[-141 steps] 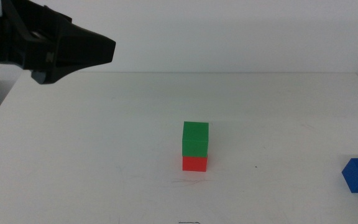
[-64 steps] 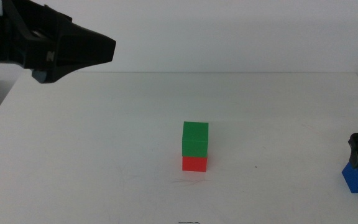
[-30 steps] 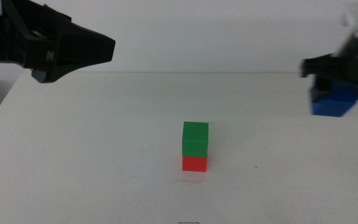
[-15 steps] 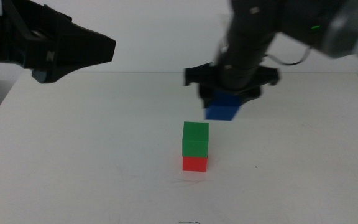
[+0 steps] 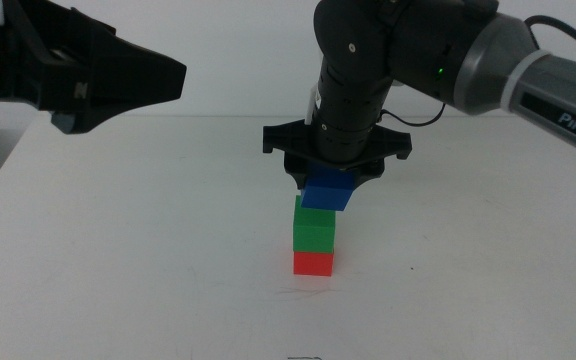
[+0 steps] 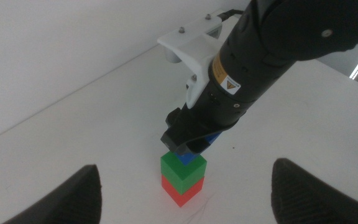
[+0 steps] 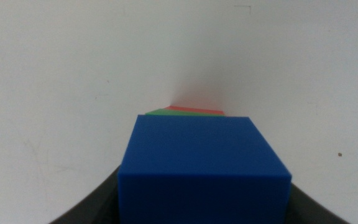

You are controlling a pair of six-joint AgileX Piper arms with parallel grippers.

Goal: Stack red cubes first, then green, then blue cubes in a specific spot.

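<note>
The green cube (image 5: 314,229) sits on the red cube (image 5: 313,263) at the table's middle. My right gripper (image 5: 330,180) is shut on the blue cube (image 5: 328,193) and holds it just above the green cube, a little off to the right. In the right wrist view the blue cube (image 7: 202,169) fills the space between the jaws, with slivers of green (image 7: 160,112) and red (image 7: 196,110) past it. The left wrist view shows the stack (image 6: 183,177) under the right arm (image 6: 253,68). My left gripper (image 5: 118,80) waits raised at the far left, jaws wide apart.
The white tabletop (image 5: 148,260) spreads all round the stack, with its back edge (image 5: 218,117) against a white wall. The right arm (image 5: 488,60) reaches in from the right above the table.
The right gripper took the blue cube from the table's right edge, lifted it and carried it left to just above the green cube. The left arm has not moved.
</note>
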